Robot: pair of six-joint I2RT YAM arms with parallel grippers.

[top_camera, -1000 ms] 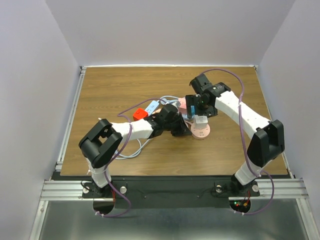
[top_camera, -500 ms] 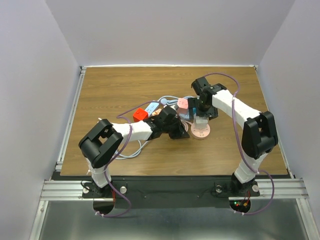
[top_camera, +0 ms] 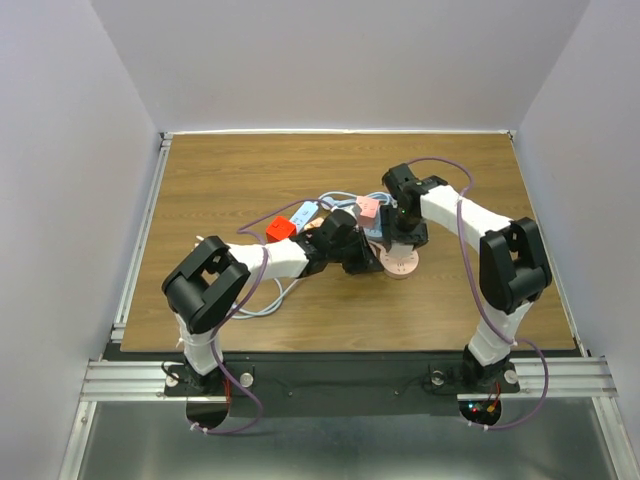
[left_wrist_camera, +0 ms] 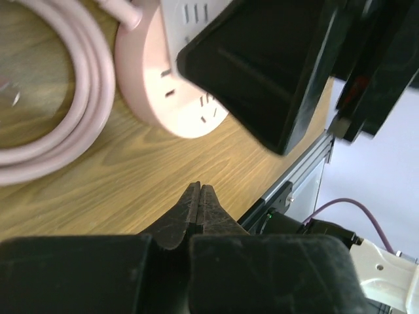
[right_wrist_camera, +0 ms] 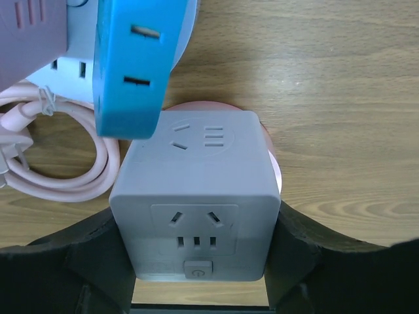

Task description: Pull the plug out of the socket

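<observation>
Plug [right_wrist_camera: 196, 196] atop pink socket [left_wrist_camera: 163, 111] sits clamped in right claw [right_wrist_camera: 196, 229]; left claw [left_wrist_camera: 200, 196] clenched empty nearby.

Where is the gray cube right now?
In the right wrist view, the gray cube sits on the round pink socket, between the fingers of the right hand, a blue block at its upper left.

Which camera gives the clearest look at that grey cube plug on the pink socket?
The right wrist view: the grey cube plug fills the frame, slots and button plain, gripped by the right hand. In the top view that hand mostly hides it; the left wrist view shows only part of it on the pink socket under that hand.
</observation>
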